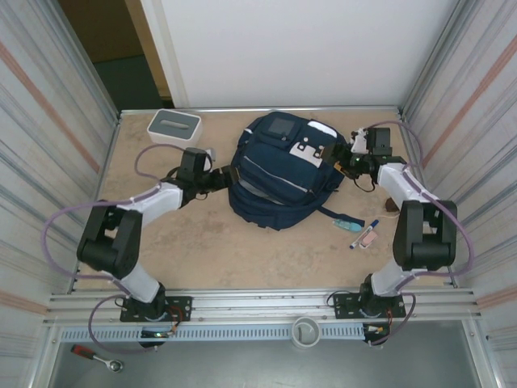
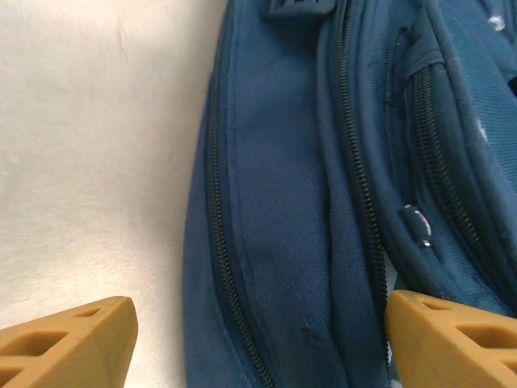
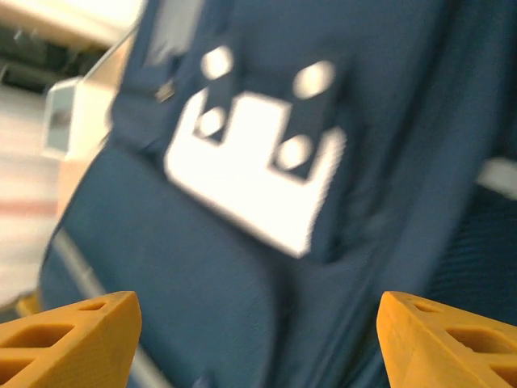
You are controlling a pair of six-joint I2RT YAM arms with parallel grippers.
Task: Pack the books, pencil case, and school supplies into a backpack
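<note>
Backpack (image 1: 275, 182) lies flat mid-table (image 1: 210, 250), top end toward the upper edge of the top view, grey square patch and white patches facing up. Can't tell what's inside; the fabric covers everything. In the left wrist view the backpack (image 2: 283, 202) fills the right two thirds of the frame. A long zipper (image 2: 222, 242) runs down its left edge and looks closed, and a small metal ring (image 2: 416, 225) sits at centre right. Bare table shows at the left.

Left gripper (image 1: 224, 179) is at the backpack's left side. In its wrist view the gripper (image 2: 260, 315) is spread wide, one fingertip over bare table and the other over fabric, pinching nothing.

Right gripper (image 1: 343, 159) is at the backpack's upper right corner. In the blurry right wrist view the gripper (image 3: 258, 311) is spread wide too, holding nothing. It faces the backpack (image 3: 202, 267) and a white patch (image 3: 250, 178).

School supplies lie outside the bag, on the table at its lower right. The teal marker (image 1: 346, 224) is just beside the bag's corner, and the pink-and-white stick (image 1: 367, 238) is near it, a bit lower right.

A white box (image 1: 174, 126) with a grey top stands in the upper left corner of the table, apart from the backpack; contents not visible.
</note>
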